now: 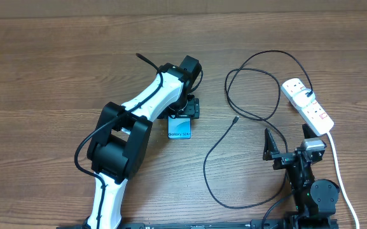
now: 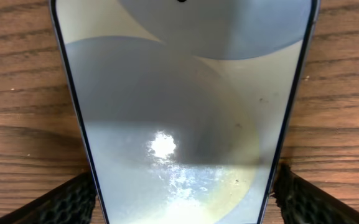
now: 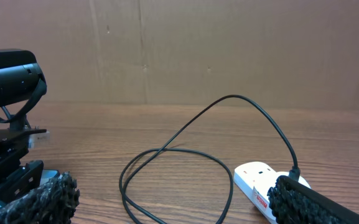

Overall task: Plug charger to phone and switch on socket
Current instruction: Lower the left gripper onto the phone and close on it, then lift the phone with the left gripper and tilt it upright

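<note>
The phone [image 1: 179, 129] lies flat on the table, its blue screen end poking out from under my left gripper [image 1: 184, 111]. In the left wrist view the phone [image 2: 185, 93] fills the frame, and my left gripper [image 2: 185, 190] straddles it, with black fingers [image 2: 73, 202] against both long edges. The charger [image 1: 254, 95] loops over the table from the socket [image 1: 307, 105], and its small connector [image 1: 235, 119] lies free to the right of the phone. My right gripper [image 1: 289, 145] stands open near the front edge, holding nothing. Past its fingers [image 3: 310, 202] I see the charger [image 3: 179, 155] and the socket [image 3: 254, 180].
A thick white cord [image 1: 337, 165] runs from the socket toward the front right edge, beside the right arm. Another stretch of the black cable [image 1: 212, 172] curves across the front middle. A brown wall [image 3: 198, 50] stands behind the table.
</note>
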Motion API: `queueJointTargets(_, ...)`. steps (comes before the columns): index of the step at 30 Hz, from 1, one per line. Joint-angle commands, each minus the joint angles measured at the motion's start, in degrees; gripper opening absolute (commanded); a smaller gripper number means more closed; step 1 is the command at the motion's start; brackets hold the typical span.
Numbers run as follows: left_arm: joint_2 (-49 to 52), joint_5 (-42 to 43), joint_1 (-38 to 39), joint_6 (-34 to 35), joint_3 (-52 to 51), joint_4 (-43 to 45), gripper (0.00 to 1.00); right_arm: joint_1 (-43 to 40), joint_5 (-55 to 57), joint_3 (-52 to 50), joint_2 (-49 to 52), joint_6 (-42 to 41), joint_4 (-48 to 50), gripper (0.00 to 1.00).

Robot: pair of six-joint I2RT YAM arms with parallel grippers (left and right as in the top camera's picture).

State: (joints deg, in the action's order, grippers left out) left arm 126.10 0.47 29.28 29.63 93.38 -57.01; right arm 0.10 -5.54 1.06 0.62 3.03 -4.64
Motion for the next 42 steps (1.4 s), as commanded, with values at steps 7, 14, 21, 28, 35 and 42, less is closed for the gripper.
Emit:
queueJointTargets(7,2.9,-2.4,0.2,0.2,-2.4,-0.8,0.82,0.3,0.3,-0.6,-0.5,0.2,0.2,1.00)
queueJointTargets(14,2.9,-2.4,-0.1,0.2,-2.3,-1.2,0.79,0.3,0.3,-0.6,-0.5,0.2,0.2,1.00)
queueJointTargets(21,2.9,-2.4,-0.1,0.2,-1.7,-1.5,0.74,0.3,0.3,-0.6,-0.5,0.2,0.2,1.00)
queueJointTargets(28,2.8,-2.4,-0.1,0.2,0.5,-3.9,0.74,0.3,0.3,-0.6,-0.5,0.2,0.2,1.00)
queueJointTargets(35,2.8,-2.4,-0.1,0.2,4.6,-6.1,0.74,0.3,0.3,-0.6,-0.5,0.2,0.2,1.00)
queueJointTargets(42,2.7,-2.3,-0.8,0.2,9.3,-9.4,0.73,0.3,0.3,-0.6,-0.5,0.2,0.2,1.00)
